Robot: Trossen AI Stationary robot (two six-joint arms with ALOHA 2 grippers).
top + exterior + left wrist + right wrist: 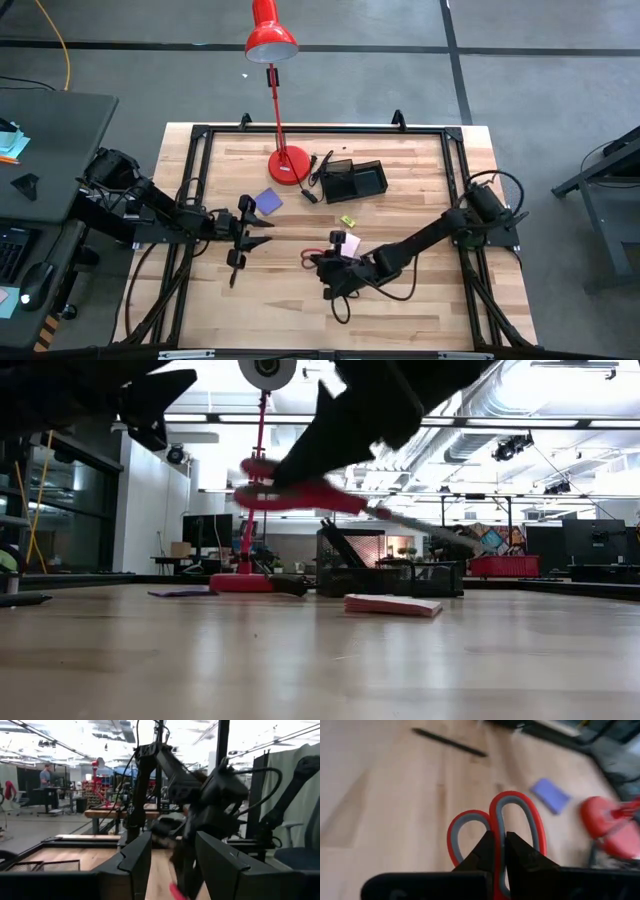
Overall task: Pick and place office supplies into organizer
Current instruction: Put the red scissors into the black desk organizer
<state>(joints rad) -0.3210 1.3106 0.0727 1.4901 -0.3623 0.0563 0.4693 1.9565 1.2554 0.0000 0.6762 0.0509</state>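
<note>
1. Left gripper (240,238): over the left half of the counter (420,300), fingers partly apart, holding nothing.
2. Dark pen (232,276): lying on the counter just beside the left gripper, on the near side.
3. Purple-blue note pad (268,201): flat on the counter, between the left gripper and the lamp base.
4. Red desk lamp (272,40): round base standing at the far middle of the counter, touching nothing else that can be made out.
5. Red-handled scissors (496,836): lifted clear of the counter in the low view, held at the handle loops by the right gripper (500,851), whose fingers are pinched closed on them.
6. Pink note pad (392,605): flat on the counter near the right gripper.
7. Small yellow piece (347,220): on the counter between the pink note pad and the organizer.
8. Black organizer (355,180): at the far middle, just right of the lamp base; dark pens (322,168) lean at its left end.
9. No readable writing or brand on any item.
</note>
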